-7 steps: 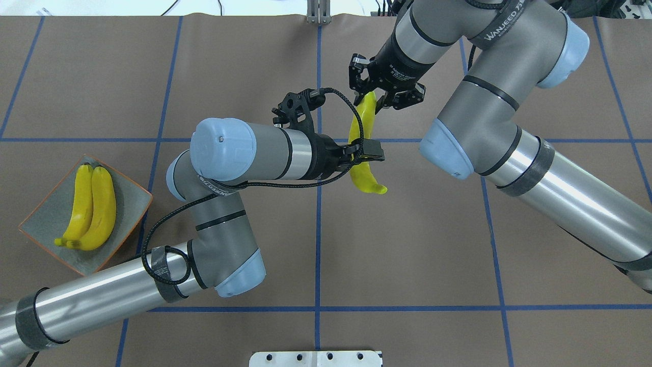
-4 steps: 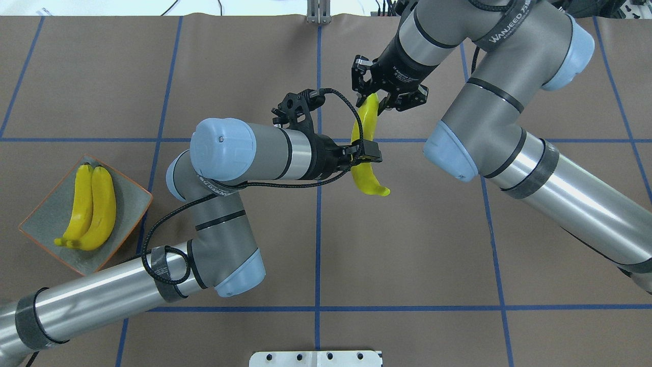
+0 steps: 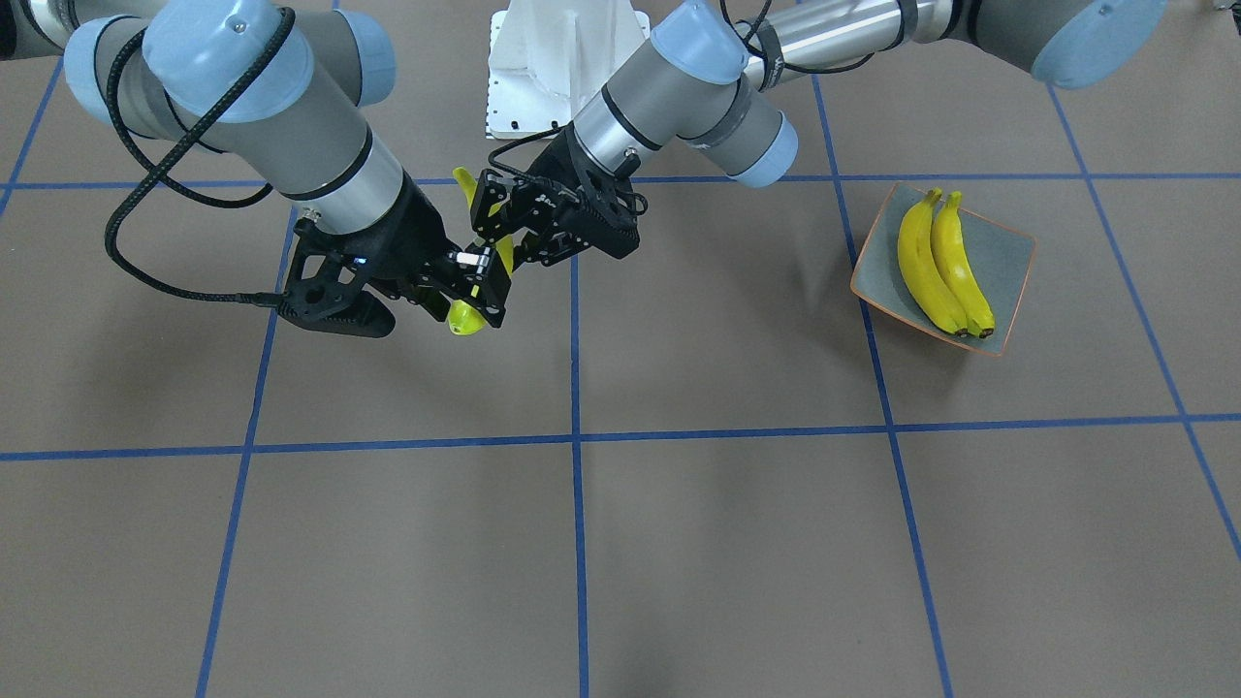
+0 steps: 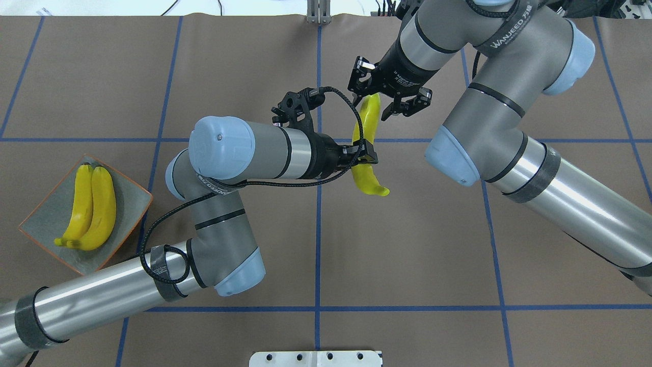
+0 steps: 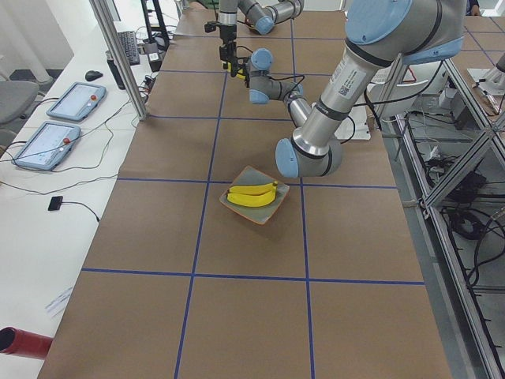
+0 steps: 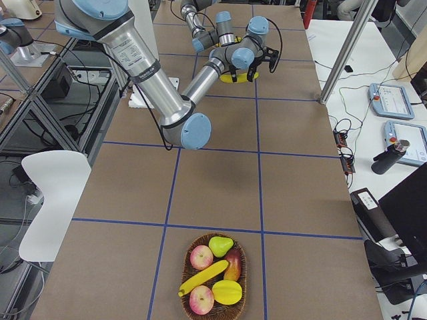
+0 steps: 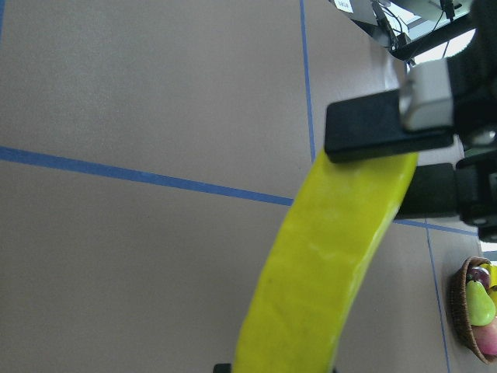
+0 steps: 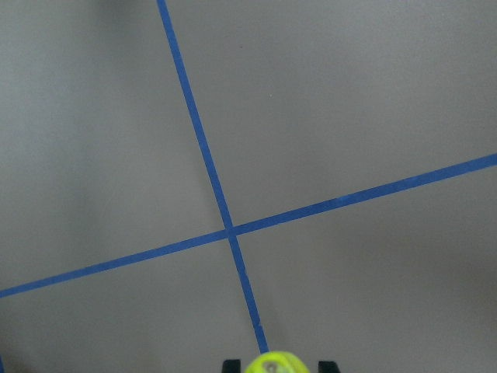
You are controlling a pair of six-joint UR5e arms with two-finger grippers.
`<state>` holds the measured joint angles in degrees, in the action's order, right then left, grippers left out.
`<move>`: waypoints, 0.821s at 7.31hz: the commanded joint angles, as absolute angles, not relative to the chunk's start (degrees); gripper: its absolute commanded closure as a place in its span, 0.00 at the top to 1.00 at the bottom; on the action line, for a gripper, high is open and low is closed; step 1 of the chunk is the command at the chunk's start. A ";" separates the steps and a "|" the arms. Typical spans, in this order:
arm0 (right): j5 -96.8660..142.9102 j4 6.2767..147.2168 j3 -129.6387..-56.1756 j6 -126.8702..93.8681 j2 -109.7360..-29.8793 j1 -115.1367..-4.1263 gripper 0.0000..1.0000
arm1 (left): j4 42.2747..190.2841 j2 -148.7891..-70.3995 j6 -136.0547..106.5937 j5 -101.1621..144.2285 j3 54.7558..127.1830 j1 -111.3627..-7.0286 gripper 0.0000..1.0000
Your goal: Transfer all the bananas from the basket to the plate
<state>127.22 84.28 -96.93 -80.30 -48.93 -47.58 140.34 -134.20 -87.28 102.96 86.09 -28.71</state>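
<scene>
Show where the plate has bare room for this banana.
Bare dish lies either side of the two bananas on the plate: a strip along each flanking rim. Mid-table is crowded: left tool and right tool meet at the held banana.

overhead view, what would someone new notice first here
A bright banana hangs in the air at the centre: the left gripper clamps its middle and the right gripper straddles its far end. On the robot's left, two bananas lie side by side on the plate.

Bright, even overhead light; soft shadows.
</scene>
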 commanded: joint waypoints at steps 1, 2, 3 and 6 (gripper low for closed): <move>127.79 84.20 -97.47 -80.33 -48.87 -47.81 1.00 | 140.27 -134.03 -87.89 103.01 86.13 -28.74 0.00; 129.10 84.29 -97.91 -80.33 -48.87 -48.60 1.00 | 140.27 -133.86 -87.89 103.01 86.05 -28.74 0.00; 131.46 84.46 -98.61 -80.33 -49.04 -50.26 1.00 | 140.10 -133.68 -87.89 103.01 85.70 -28.83 0.00; 135.18 84.11 -105.95 -77.80 -56.56 -54.75 1.00 | 139.75 -132.72 -87.72 104.84 84.64 -32.32 0.00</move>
